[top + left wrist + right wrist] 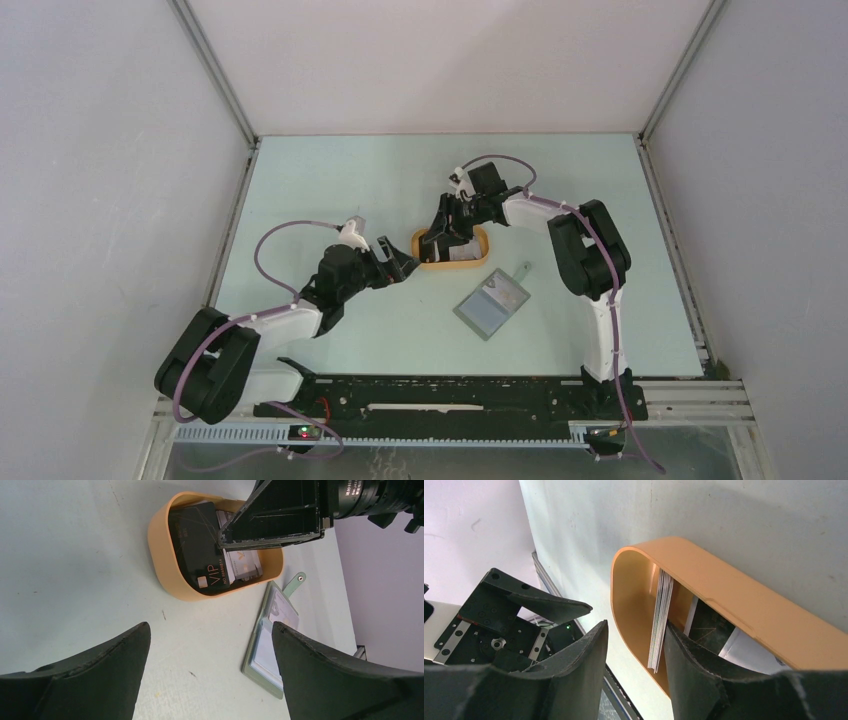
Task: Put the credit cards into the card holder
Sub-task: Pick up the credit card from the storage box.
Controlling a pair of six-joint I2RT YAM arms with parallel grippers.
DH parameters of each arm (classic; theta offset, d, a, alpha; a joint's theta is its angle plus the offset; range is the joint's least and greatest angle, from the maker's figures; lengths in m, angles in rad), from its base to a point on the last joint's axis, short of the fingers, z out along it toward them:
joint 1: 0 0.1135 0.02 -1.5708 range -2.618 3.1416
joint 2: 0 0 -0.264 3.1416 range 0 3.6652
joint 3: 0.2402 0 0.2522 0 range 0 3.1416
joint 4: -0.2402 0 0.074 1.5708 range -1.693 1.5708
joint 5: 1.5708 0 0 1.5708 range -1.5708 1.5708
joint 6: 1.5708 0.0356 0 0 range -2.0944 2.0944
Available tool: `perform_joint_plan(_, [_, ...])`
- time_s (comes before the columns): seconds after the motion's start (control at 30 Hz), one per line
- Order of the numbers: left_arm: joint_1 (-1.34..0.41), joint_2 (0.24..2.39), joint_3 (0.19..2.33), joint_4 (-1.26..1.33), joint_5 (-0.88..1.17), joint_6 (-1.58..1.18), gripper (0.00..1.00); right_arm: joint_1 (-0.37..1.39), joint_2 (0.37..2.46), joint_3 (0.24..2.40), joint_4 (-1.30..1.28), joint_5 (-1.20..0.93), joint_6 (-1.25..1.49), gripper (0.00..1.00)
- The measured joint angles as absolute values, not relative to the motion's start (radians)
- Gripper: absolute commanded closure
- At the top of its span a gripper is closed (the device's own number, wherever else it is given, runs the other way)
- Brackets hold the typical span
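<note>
The credit cards lie in an orange oval tray. In the left wrist view a black VIP card rests over whitish cards inside the tray. My right gripper reaches down into the tray, jaws apart. A thin stack of whitish cards stands on edge against the inner face of one finger; the other finger is clear of it. The card holder lies flat on the table near the tray, its snap tab out. My left gripper hovers open and holds nothing.
The left gripper sits just left of the tray, close to the right arm's wrist. The card holder is partly hidden by a left finger. White enclosure walls stand at the left, right and back, and a black rail runs along the near edge.
</note>
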State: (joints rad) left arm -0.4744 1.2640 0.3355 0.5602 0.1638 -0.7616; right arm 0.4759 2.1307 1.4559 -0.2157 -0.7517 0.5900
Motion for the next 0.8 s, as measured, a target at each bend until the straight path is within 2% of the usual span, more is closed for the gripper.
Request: perform_joint_plan(0.8, [-0.474,1.264,0.336,0.560,0.170,-0.762,0.05,0.457,2.173,1.479,-0.240,-0.791,0.583,0.50])
